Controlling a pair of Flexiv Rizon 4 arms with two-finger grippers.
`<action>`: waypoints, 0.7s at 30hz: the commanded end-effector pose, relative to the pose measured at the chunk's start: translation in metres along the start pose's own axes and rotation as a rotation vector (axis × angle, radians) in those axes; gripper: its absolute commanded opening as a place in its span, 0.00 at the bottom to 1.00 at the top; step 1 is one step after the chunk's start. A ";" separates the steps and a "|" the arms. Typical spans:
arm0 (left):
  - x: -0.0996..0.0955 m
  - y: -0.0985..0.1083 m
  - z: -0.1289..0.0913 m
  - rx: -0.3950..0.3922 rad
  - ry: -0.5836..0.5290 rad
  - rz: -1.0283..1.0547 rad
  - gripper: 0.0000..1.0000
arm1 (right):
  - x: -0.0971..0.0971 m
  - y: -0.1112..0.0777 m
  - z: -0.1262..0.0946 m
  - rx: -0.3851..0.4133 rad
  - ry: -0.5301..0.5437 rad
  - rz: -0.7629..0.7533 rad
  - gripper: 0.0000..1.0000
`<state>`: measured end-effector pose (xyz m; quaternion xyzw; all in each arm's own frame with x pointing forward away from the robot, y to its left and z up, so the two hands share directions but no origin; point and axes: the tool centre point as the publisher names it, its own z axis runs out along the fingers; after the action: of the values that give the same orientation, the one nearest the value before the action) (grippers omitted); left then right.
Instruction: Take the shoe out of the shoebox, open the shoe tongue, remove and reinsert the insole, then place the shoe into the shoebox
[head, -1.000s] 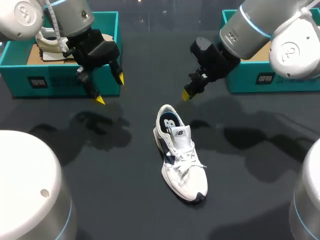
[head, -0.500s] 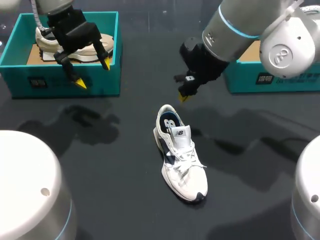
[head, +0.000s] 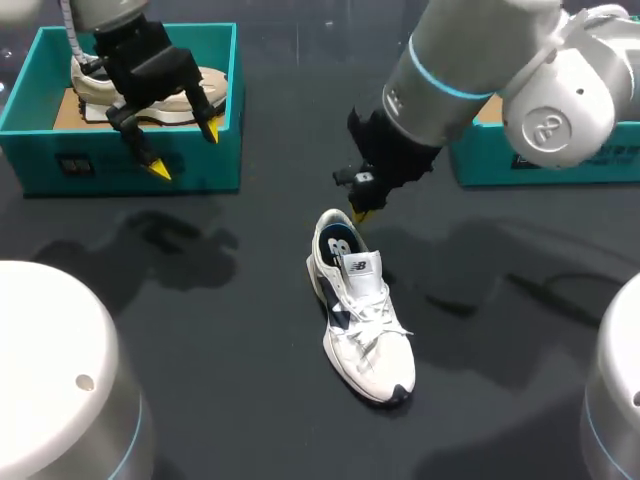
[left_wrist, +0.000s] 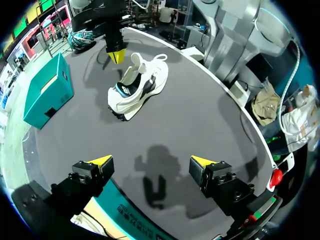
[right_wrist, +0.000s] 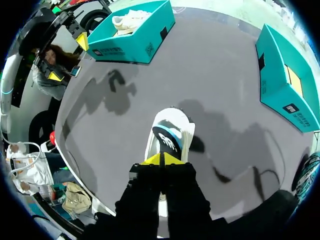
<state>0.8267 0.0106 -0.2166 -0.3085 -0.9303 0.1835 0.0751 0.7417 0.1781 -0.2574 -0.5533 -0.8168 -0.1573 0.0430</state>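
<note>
Since a second ago the left pincer has drawn back over the left shoebox, fingers spread, grasping nothing; a beige shoe lies inside. Mid-tabletop lies the white shoe. The right pincer has moved sideways to just above its heel, tips clenched together, empty. The right shoebox has its contents hidden.

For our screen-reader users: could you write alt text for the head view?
A white shoe stands upright on the dark table, with the right gripper close to its heel. The left gripper hangs open over a teal shoebox at far left.
</note>
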 end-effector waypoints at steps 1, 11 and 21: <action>0.002 0.005 -0.003 0.002 0.001 0.001 1.00 | 0.019 -0.016 0.015 -0.046 -0.117 0.011 0.00; 0.003 0.007 -0.007 0.030 -0.007 -0.017 1.00 | 0.018 -0.020 0.019 -0.044 -0.130 0.023 0.00; 0.000 0.010 -0.007 0.032 -0.008 -0.037 1.00 | 0.010 -0.011 0.043 -0.115 -0.187 0.012 0.00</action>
<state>0.8328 0.0203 -0.2133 -0.2888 -0.9333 0.1984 0.0790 0.7327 0.1887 -0.2826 -0.5716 -0.8061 -0.1459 -0.0476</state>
